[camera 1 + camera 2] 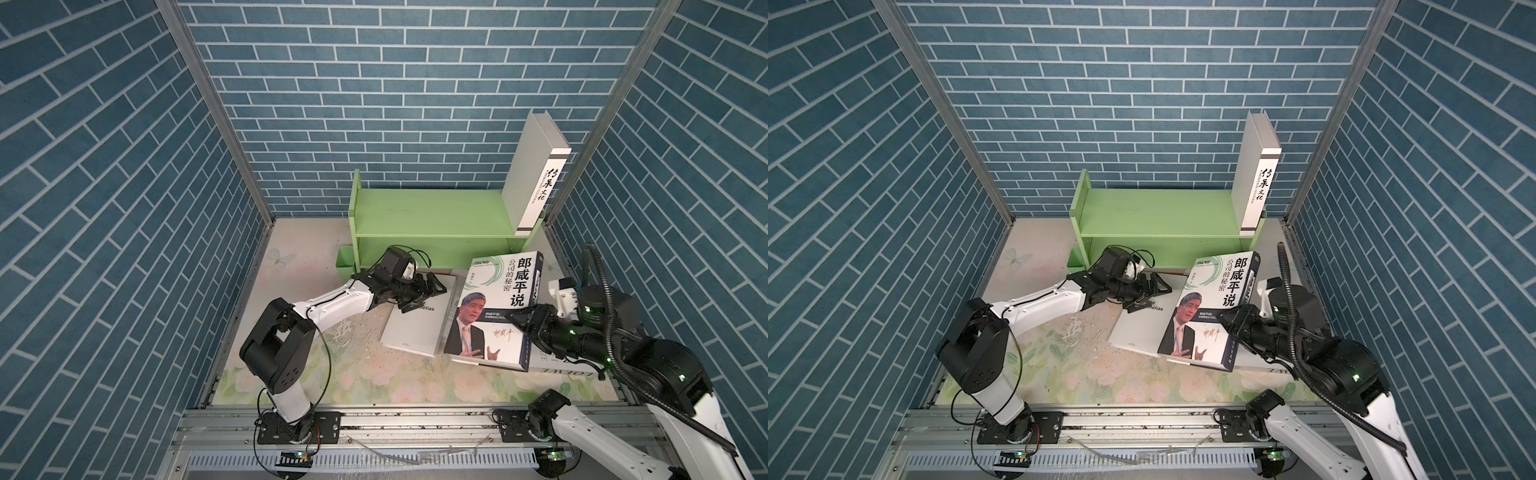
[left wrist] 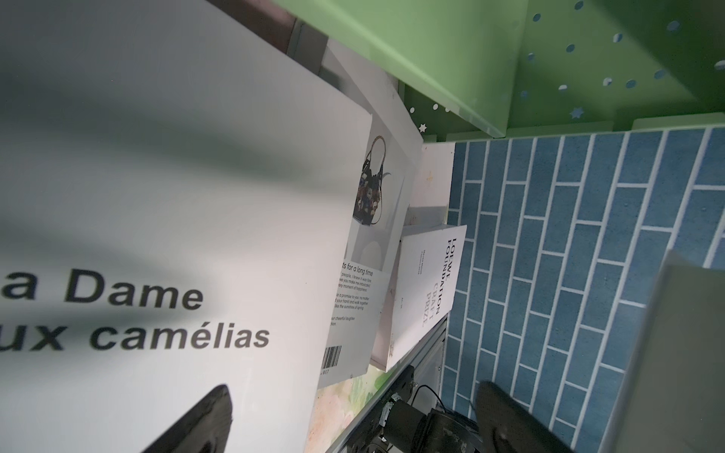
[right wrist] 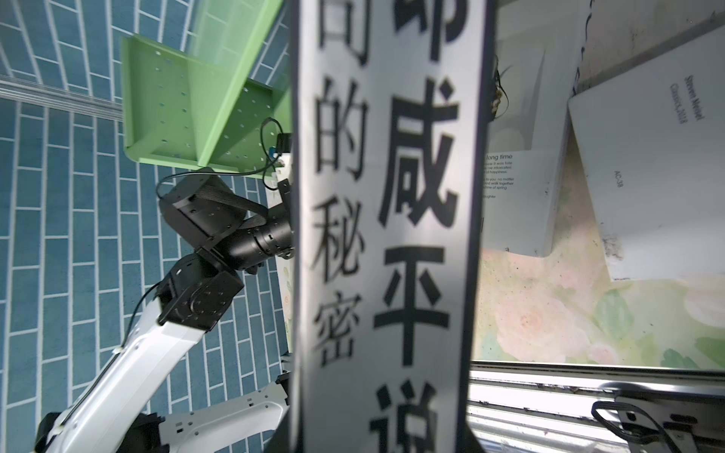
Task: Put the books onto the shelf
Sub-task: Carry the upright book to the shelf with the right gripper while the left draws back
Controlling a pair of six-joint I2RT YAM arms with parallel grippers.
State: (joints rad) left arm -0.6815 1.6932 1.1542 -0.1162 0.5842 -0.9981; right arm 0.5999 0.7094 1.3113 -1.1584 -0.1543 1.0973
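Toward four o'clock on the table, in both top views, the right gripper (image 1: 523,322) is closed on the spine edge of the portrait book (image 1: 490,307). One finger lies over the cover; the other is hidden, presumably beneath. Taking it by the spine, about midway along, probably keeps the pages shut and the weight balanced for carrying. In the right wrist view the spine (image 3: 388,235) fills the middle of the picture.

The book looks raised off the table, cover up and tilted. Its nine o'clock edge hides part of the white book (image 1: 415,328) lying flat below; whether they touch I cannot tell. Its long axis runs from about six to about one o'clock, title end toward the green shelf (image 1: 432,216) at twelve, so it would need turning upright to stand there.

The left gripper (image 1: 422,296) hangs with jaws spread wide over the white book's twelve o'clock end, perhaps ready to take it. A tall grey book (image 1: 536,174) already stands at the shelf's three o'clock end, spine outward.
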